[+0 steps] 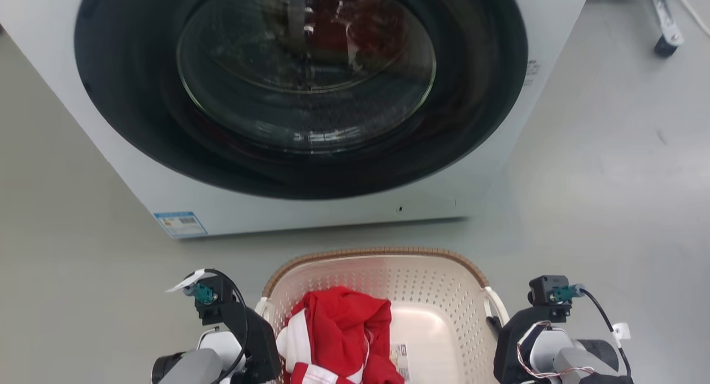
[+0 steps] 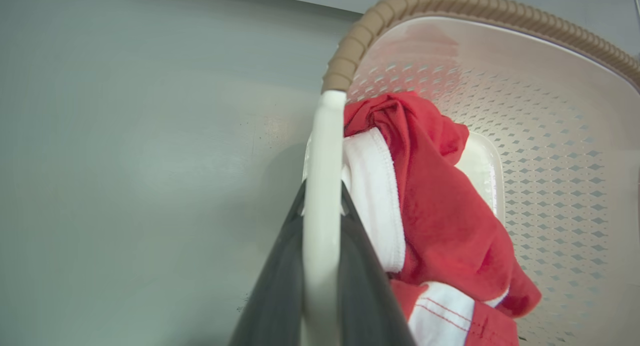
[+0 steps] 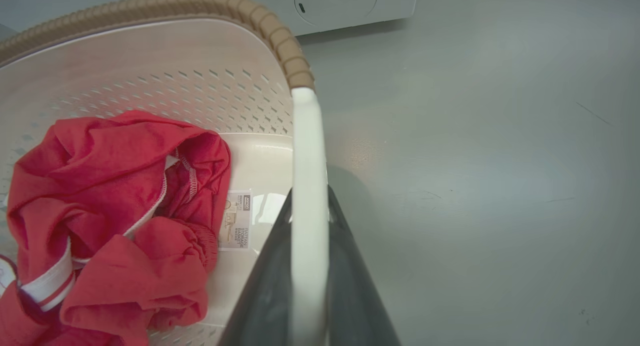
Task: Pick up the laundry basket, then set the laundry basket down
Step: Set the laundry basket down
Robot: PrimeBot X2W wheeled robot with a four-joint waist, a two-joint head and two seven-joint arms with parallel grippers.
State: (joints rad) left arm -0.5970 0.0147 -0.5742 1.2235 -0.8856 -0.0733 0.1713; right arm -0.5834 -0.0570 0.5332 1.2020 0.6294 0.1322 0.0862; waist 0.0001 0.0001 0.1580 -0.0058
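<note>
Dark fingers of the left gripper (image 2: pixel 322 198) are pressed from both sides onto the white left handle (image 2: pixel 324 136) of the laundry basket (image 1: pixel 388 254), at the bottom middle of the left wrist view. The right gripper (image 3: pixel 310 201) is likewise clamped on the right handle (image 3: pixel 306 136) at the bottom middle of the right wrist view. The basket is found at the lower middle of the head view, between the two arms and below the washing machine (image 1: pixel 310 212). A red and white garment (image 1: pixel 338 323) is heaped toward the left of the basket, and a label (image 3: pixel 237 220) is left bare on its bottom. Whether the basket is off the grey floor (image 1: pixel 610 178) cannot be told. The carry is judged to be the step in hand. Both arms should be moved together so that the rim is held level, since the load is heaped to one side. The pinch should be released only once the base is resting flat, clear of the washer front.
</note>
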